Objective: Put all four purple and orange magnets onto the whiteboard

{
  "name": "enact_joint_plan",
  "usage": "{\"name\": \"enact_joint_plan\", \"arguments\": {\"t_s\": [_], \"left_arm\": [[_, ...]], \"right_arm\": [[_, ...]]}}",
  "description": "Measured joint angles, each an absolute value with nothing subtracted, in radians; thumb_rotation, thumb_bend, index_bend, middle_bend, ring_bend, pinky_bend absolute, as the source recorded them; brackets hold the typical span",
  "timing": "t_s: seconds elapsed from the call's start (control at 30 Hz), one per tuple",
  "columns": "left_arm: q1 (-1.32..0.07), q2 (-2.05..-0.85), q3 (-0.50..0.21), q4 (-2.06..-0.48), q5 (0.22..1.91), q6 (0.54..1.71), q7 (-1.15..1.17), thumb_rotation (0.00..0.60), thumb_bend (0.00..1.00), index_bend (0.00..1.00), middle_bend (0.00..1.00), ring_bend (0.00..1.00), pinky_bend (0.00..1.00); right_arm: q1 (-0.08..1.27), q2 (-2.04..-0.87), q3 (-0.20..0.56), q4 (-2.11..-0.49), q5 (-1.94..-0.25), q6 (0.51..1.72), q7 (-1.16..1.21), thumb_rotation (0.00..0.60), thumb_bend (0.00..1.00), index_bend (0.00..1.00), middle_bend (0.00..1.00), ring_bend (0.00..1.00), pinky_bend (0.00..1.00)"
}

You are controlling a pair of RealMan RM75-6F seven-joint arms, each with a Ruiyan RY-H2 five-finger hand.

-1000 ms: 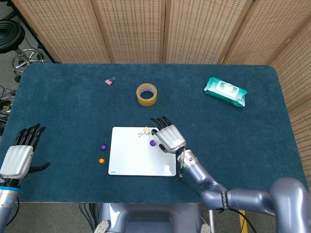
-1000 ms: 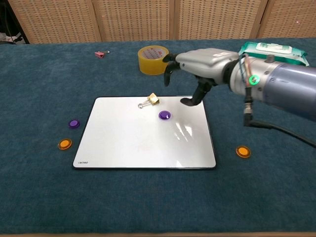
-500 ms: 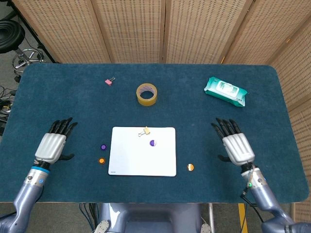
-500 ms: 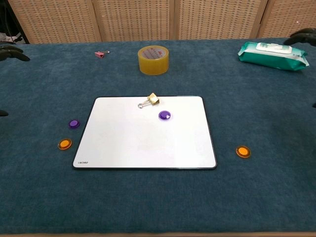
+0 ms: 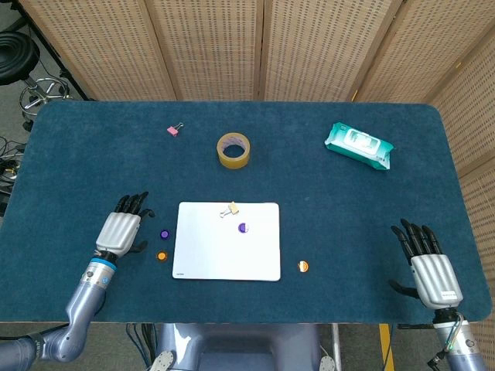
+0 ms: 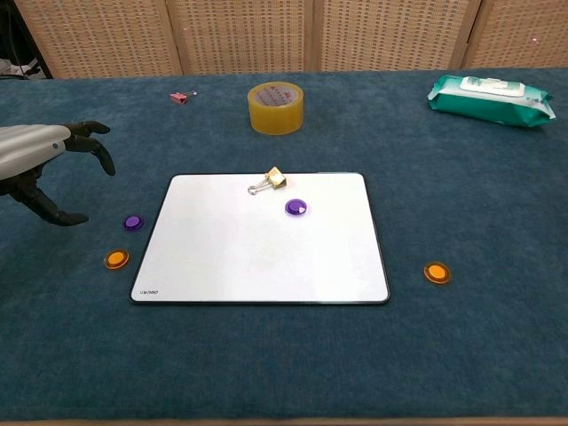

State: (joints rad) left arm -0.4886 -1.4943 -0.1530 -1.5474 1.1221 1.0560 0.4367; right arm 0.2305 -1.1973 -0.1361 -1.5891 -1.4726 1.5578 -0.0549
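Observation:
The whiteboard (image 5: 209, 259) (image 6: 222, 266) lies flat near the table's front. One purple magnet (image 5: 243, 228) (image 6: 296, 208) sits on it. A second purple magnet (image 5: 165, 234) (image 6: 133, 222) and an orange magnet (image 5: 162, 256) (image 6: 116, 259) lie on the cloth just left of the board. Another orange magnet (image 5: 303, 267) (image 6: 436, 272) lies right of the board. My left hand (image 5: 121, 230) (image 6: 43, 160) hovers open just left of the purple magnet on the cloth, holding nothing. My right hand (image 5: 431, 267) is open near the front right edge, far from the magnets.
A gold binder clip (image 5: 231, 209) (image 6: 272, 181) rests on the board's far edge. A yellow tape roll (image 5: 233, 149) (image 6: 276, 107), a pink clip (image 5: 175, 130) (image 6: 182, 97) and a green wipes pack (image 5: 359, 144) (image 6: 493, 90) lie further back.
My right hand left the purple magnet on the board and withdrew to the front right. My left hand moved in rightward toward the two magnets left of the board.

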Motion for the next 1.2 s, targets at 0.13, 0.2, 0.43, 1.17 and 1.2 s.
{"name": "enact_joint_plan", "arguments": {"t_s": [0.13,0.2,0.43,1.17,1.2], "left_arm": [[-0.491,-1.52,-0.148,-1.542,1.086,1.061,0.448,0.6,0.23,0.37,0.0,0.0,0.0],[-0.493,-1.53,-0.148,-1.536,1.077,1.061,0.445,0.6,0.24,0.37,0.0,0.0,0.0],[-0.513,-1.575,-0.149,-1.499,1.046,1.047,0.44,0.6,0.27,0.41,0.0,0.0,0.0],[-0.573,-1.647,-0.165,-1.421,0.954,0.995,0.444,0.6,0.3,0.42,0.0,0.0,0.0],[-0.575,-1.651,-0.165,-1.414,0.951,0.995,0.443,0.6,0.3,0.42,0.0,0.0,0.0]], "right_arm": [[0.215,-1.191,-0.13,-1.583,-1.503,1.559,-0.035,0.6,0.0,0.0,0.0,0.0,0.0],[0.208,-1.187,-0.122,-1.583,-1.513,1.556,-0.028,0.6,0.0,0.0,0.0,0.0,0.0],[0.193,-1.182,-0.099,-1.58,-1.521,1.533,-0.015,0.6,0.0,0.0,0.0,0.0,0.0],[0.163,-1.175,-0.049,-1.578,-1.532,1.49,-0.002,0.6,0.0,0.0,0.0,0.0,0.0],[0.161,-1.174,-0.047,-1.577,-1.533,1.488,-0.002,0.6,0.0,0.0,0.0,0.0,0.0]]}}
